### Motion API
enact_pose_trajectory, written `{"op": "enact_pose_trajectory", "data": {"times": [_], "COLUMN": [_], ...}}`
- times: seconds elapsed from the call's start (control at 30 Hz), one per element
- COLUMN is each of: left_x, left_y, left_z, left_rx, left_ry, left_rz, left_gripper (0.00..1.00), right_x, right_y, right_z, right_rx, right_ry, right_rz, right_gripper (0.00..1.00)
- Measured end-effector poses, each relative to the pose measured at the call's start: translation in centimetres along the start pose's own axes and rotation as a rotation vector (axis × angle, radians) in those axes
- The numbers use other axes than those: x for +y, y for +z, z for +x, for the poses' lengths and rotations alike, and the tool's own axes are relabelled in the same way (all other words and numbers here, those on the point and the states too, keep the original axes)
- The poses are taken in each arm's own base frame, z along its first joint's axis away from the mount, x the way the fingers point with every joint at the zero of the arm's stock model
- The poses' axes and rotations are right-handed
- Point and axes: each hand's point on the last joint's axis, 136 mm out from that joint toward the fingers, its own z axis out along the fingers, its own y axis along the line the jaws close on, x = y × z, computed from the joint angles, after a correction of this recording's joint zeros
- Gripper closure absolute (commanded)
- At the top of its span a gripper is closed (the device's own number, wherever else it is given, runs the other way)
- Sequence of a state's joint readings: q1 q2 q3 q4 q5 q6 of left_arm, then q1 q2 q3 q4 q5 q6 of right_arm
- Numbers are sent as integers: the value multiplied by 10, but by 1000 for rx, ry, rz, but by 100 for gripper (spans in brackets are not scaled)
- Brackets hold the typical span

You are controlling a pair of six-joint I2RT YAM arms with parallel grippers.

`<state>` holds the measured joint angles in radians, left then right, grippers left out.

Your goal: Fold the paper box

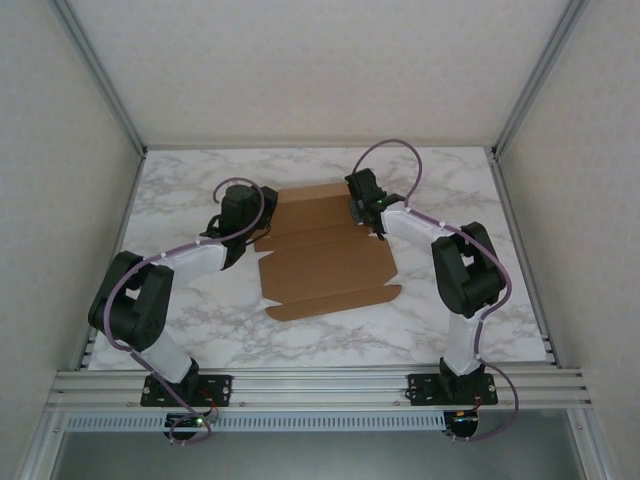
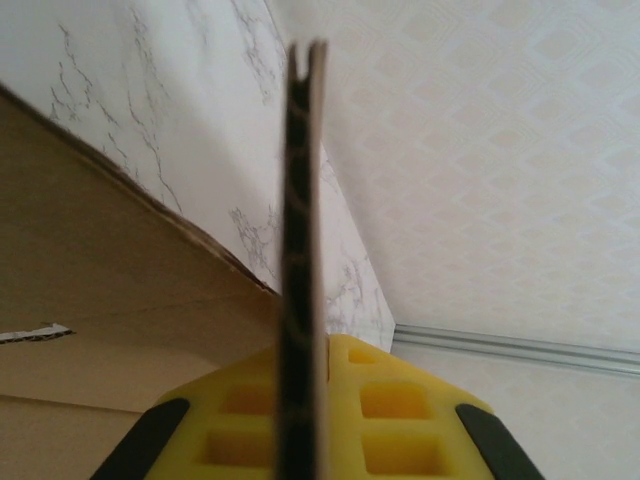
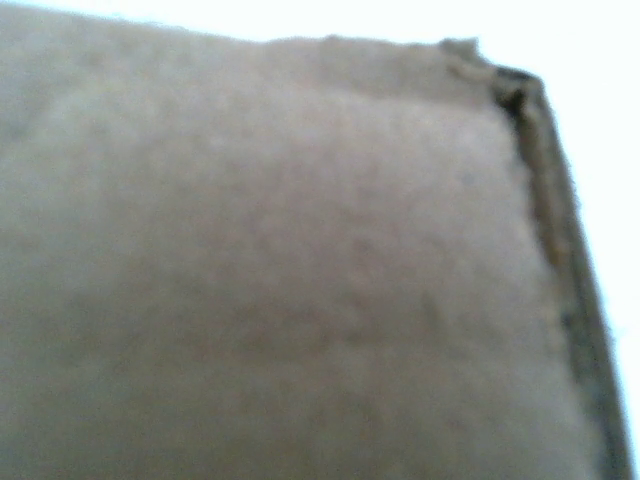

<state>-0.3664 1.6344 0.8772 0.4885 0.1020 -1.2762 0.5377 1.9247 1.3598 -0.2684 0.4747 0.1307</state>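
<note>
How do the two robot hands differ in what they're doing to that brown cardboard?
The left gripper is at the left edge of the paper box, the right gripper at its far right side. The left gripper is shut on a cardboard edge between its yellow fingers; the right gripper's grip cannot be told, its view a blur of cardboard. Both work the same sheet.

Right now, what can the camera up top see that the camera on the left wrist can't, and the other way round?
The top camera takes in the whole paper box spread out on the marble table, with the left gripper at its left edge and the right gripper at its right edge. The left wrist camera goes close: a cardboard flap seen edge-on, pinched between the yellow pads. Both show brown cardboard and marble tabletop.
</note>
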Motion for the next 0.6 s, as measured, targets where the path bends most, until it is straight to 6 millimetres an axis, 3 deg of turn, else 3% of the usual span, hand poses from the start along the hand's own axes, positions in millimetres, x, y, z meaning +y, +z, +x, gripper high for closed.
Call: {"op": "enact_pose_trajectory", "data": {"times": [0.13, 0.23, 0.33, 0.6], "left_x": [0, -1, -2, -4], "left_y": [0, 0, 0, -1], "left_z": [2, 4, 6, 17], "left_rx": [2, 6, 7, 38], "left_ry": [1, 4, 6, 37], "left_rz": [0, 3, 6, 15], "left_gripper": [100, 100, 100, 100], "right_x": [0, -4, -6, -14], "right_y": [-2, -2, -3, -34], "right_z": [3, 6, 14, 35], "right_rx": [5, 8, 0, -71], "right_ry": [42, 47, 36, 45], "right_rz": [28, 51, 55, -96], "right_gripper": [82, 55, 37, 19]}}
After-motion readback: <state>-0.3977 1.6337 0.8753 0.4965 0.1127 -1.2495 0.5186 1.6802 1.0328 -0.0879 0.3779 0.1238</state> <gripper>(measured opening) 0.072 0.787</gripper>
